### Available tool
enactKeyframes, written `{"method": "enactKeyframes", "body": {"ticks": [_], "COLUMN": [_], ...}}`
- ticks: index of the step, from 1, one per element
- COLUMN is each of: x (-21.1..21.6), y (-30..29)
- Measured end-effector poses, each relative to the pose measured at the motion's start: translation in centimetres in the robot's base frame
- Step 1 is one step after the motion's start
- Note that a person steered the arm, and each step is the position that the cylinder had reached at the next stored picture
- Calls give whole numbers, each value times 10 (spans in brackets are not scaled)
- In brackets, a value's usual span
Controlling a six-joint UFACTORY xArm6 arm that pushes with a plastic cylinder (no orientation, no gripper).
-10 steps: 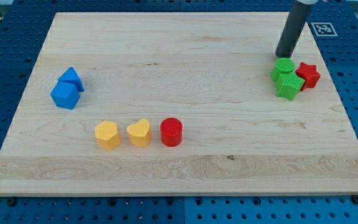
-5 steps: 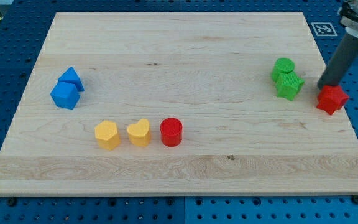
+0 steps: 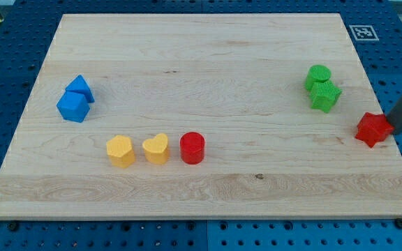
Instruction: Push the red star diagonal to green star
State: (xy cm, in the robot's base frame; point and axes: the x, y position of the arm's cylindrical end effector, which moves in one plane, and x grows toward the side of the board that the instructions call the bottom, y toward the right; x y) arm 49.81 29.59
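The red star (image 3: 373, 129) lies near the board's right edge, below and to the right of the green star (image 3: 324, 95). A green cylinder (image 3: 319, 74) touches the green star's upper side. My tip (image 3: 395, 130) sits at the red star's right side, touching it or nearly so; the dark rod slants up to the view's right edge.
Two blue blocks (image 3: 75, 99) sit together at the left. A yellow hexagon-like block (image 3: 120, 150), a yellow heart (image 3: 156, 148) and a red cylinder (image 3: 192, 148) form a row at the lower middle. The wooden board (image 3: 201, 42) ends just right of the red star.
The red star has moved from beside the green star down and to the right, near the board's edge. My tip moved from above the green blocks to the red star's right side.
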Motion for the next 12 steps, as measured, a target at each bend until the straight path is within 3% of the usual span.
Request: {"method": "enactKeyframes", "body": {"ticks": [3,5,6,12], "x": [4,-43,-45,12], "y": [-66,-131,-149,-135]}}
